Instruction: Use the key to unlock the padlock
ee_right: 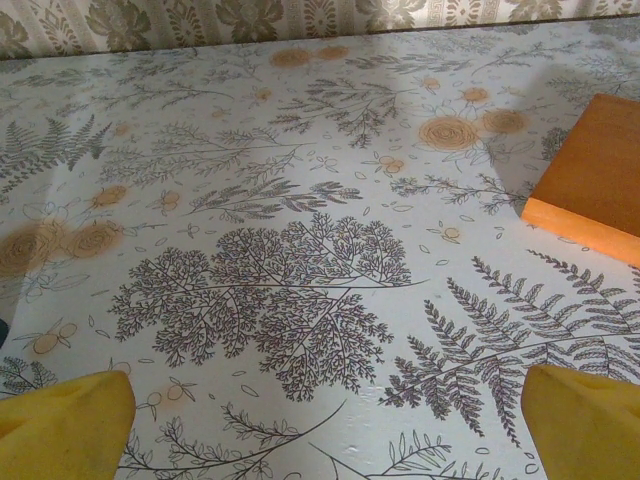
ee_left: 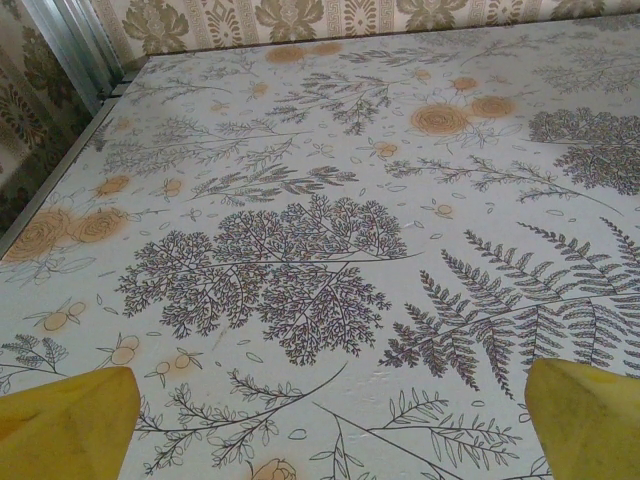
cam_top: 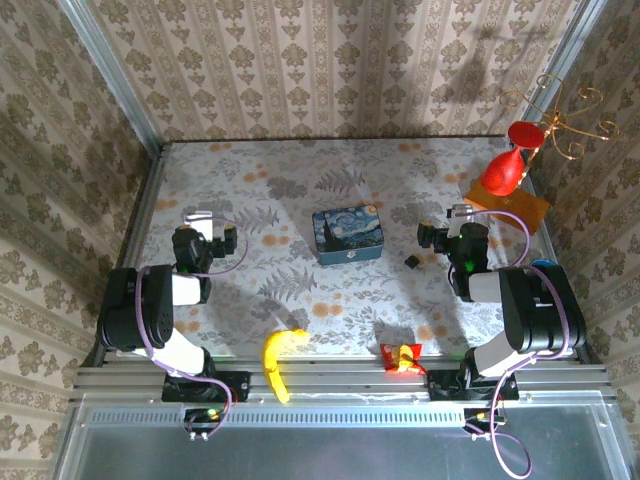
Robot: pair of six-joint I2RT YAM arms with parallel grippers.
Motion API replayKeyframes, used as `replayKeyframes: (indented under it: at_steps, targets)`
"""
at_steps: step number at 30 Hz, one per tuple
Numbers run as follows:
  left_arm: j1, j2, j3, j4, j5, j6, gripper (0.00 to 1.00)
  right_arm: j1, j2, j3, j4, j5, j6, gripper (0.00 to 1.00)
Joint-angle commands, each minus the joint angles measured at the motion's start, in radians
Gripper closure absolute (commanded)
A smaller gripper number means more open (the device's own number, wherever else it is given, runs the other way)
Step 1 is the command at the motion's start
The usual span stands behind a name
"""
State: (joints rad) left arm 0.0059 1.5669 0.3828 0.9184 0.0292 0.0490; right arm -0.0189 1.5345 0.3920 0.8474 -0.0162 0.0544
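Top external: padlock (cam_top: 350,254) at tin box (cam_top: 347,230) front

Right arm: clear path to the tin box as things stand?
Probably yes. The right gripper is open; bare table lies between it and the tin box on its left, with one small dark item near the path.

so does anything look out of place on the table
The yellow banana lies at the near edge, its tip out over the metal rail. Nothing looks spilled or broken.

tiny padlock (cam_top: 350,256) on blue tin (cam_top: 347,230) front
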Motion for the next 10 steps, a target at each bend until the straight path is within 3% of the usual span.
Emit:
replayKeyframes:
  at_steps: [1, 10]
  targets:
    - [-0.007, -0.01, 0.012, -0.001, 0.005, 0.02, 0.0, 0.007, -0.007, 0.018, -0.002, -0.003, -0.018, 0.0]
    - [-0.007, -0.01, 0.011, -0.001, 0.001, 0.017, 0.0, 0.008, -0.006, 0.018, -0.003, -0.002, -0.019, 0.0]
